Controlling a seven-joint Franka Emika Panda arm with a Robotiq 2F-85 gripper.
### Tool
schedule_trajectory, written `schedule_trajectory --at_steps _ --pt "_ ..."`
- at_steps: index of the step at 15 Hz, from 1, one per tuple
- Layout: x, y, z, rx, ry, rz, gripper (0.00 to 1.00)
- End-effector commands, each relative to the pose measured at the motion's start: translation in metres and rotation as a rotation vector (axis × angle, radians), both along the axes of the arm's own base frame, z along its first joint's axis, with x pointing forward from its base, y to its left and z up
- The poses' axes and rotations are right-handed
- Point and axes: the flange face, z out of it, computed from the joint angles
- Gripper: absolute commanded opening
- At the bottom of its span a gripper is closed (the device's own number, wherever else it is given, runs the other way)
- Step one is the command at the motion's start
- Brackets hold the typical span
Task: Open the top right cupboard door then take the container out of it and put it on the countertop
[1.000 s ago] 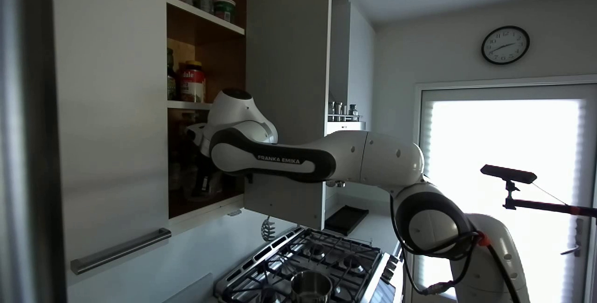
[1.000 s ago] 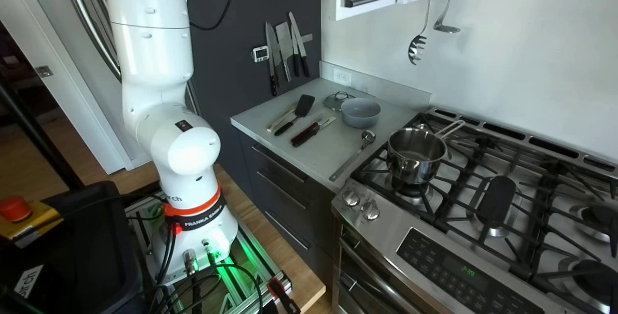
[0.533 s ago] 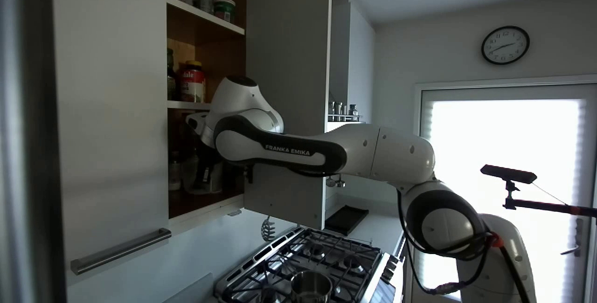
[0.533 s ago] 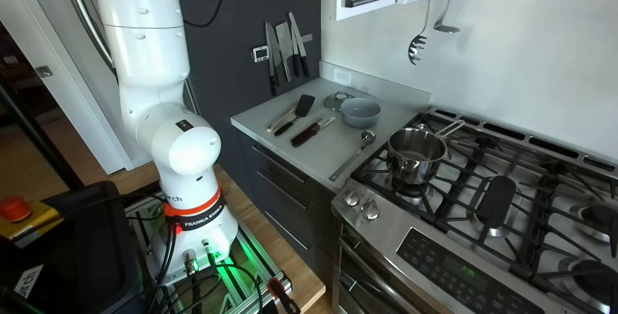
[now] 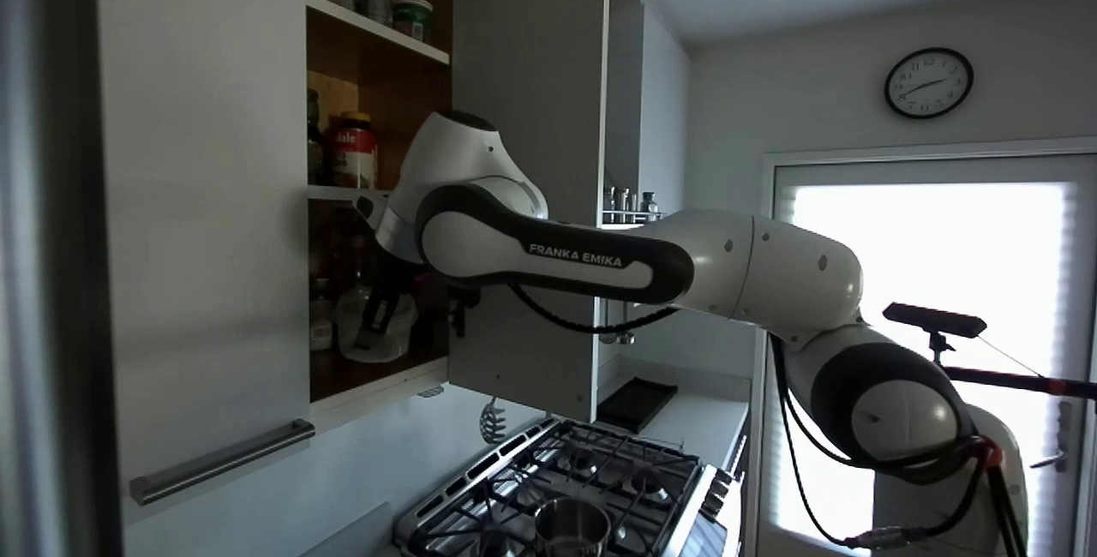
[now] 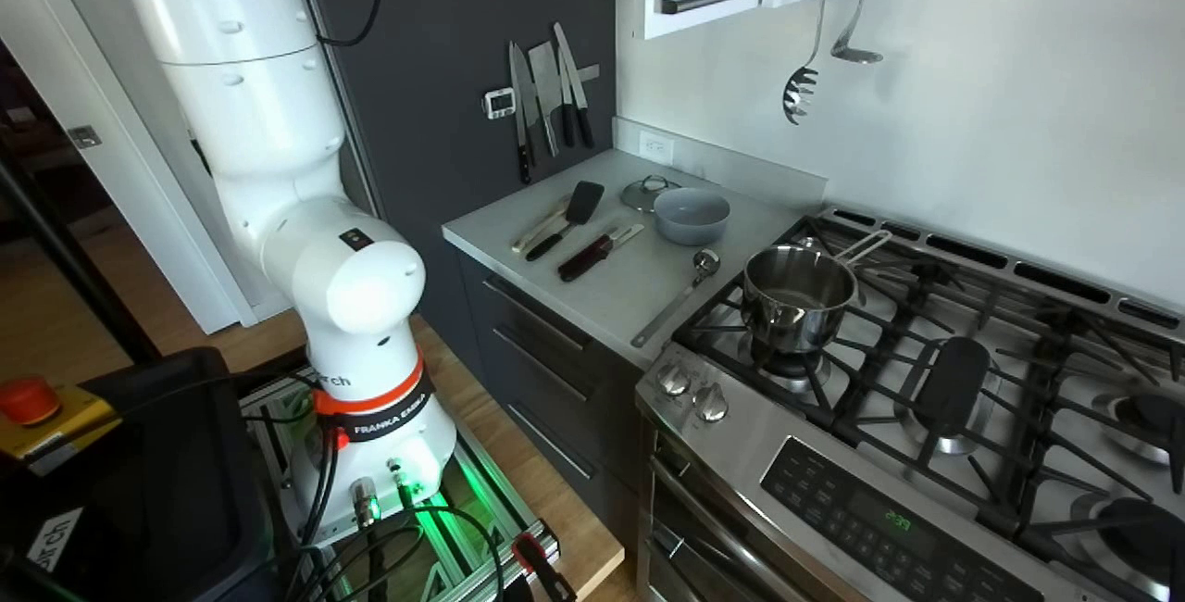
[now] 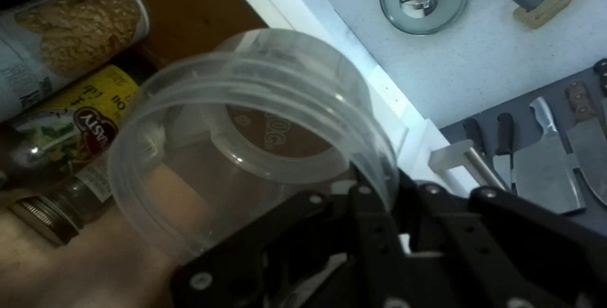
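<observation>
Container (image 7: 256,166) of clear plastic, lidless, left of centre in the wrist view, with its rim pinched in the clenched hand (image 7: 394,196). Sits left of centre in an exterior view too, below mid-height, slightly tilted, in the lowest visible compartment of the cupboard (image 5: 381,392); hard to tell whether lifted off or resting. By judgement, about 2 of 4 steps finished: opening the door (image 5: 527,94), swung wide at the upper middle of the same frame, and gripping the container. Left to do: drawing it out past the cupboard's front edge, then lowering and releasing it on the tabletop (image 6: 616,301), at the centre of an exterior view, bearing a bowl (image 6: 692,218), glass lid (image 6: 642,199) and black spatula (image 6: 581,207), but no container yet. Likely best served next by a slow pull outward, mouth kept upward.
</observation>
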Motion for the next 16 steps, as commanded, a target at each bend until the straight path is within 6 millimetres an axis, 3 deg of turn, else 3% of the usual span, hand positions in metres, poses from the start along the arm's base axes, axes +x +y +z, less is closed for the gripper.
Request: schedule_trajectory --at_steps 1,11,16 --pt "-0.04 0.002 -0.012 0.079 0.046 -0.072 0.02" --pt "-0.111 0.016 -0.046 0.239 0.131 -0.206 0.02" --pt "-0.133 0.017 -0.081 0.316 0.199 -0.267 0.02"
